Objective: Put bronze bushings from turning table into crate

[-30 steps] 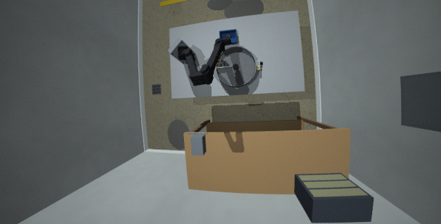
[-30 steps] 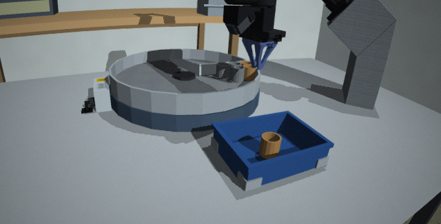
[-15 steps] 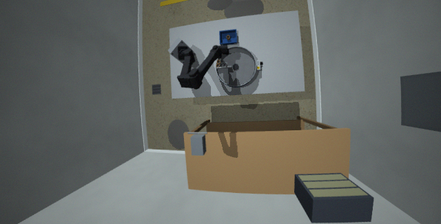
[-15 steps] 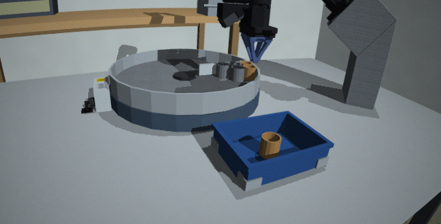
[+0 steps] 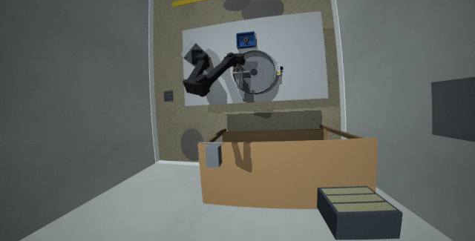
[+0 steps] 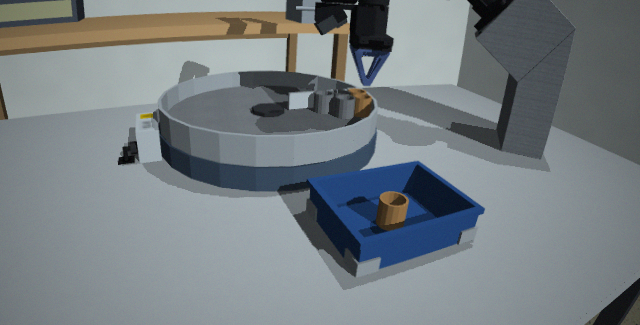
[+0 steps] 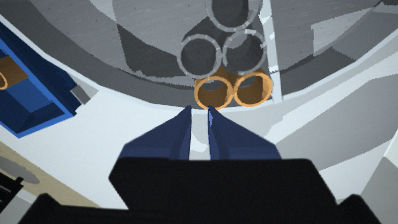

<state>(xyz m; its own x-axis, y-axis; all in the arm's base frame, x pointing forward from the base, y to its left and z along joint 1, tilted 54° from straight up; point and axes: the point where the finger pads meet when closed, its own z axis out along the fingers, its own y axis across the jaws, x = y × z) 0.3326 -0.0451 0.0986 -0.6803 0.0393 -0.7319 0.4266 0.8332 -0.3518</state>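
Note:
My gripper [image 6: 367, 84] [image 7: 199, 111] is empty, its fingers a narrow gap apart. It hangs above the near wall of the turning table [image 5: 263, 63] [image 6: 220, 145]. Two bronze bushings stand side by side against that wall: one bronze bushing [image 7: 214, 101] just beyond the fingertips, another bronze bushing [image 7: 253, 95] to its right. Three steel bushings stand behind: a steel bushing [image 6: 344, 105] [image 7: 199, 76], a second [image 7: 244, 74] and a third [image 7: 233, 30]. The blue crate [image 6: 417, 247] [image 7: 50, 120] [image 5: 246, 40] holds one upright bronze bushing [image 6: 391, 215] [image 7: 12, 70].
A pale blade [image 6: 300, 100] [image 7: 272, 55] crosses the turning table beside the bushings. The raised wall rings the turning table, and a dark hub [image 6: 267, 110] sits at its centre. A small white box [image 6: 148, 137] is on its outer side. The arm's grey pedestal [image 6: 535, 75] stands behind the crate.

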